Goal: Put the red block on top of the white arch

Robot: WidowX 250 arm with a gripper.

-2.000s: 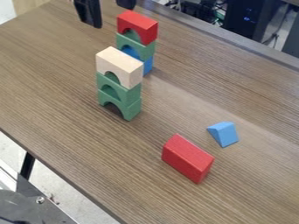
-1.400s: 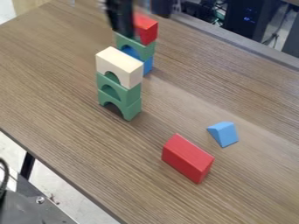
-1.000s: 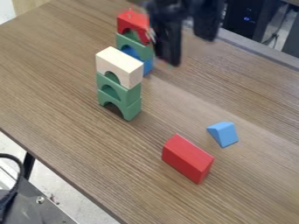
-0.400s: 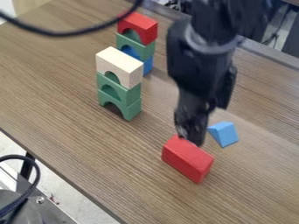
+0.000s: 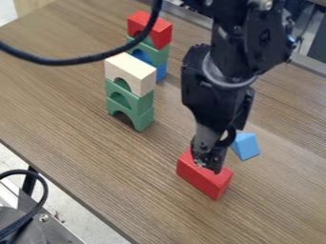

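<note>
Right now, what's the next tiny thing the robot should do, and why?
I'd say the gripper should probably ease down a tiny bit to grasp the red block. It hangs right over that block, which rests on the table and isn't on the white arch yet.

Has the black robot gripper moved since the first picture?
Yes. Judged against the white arch block on two green arches, the black robot gripper has gone from the view's upper left, down and right, to the solid red block.
</note>
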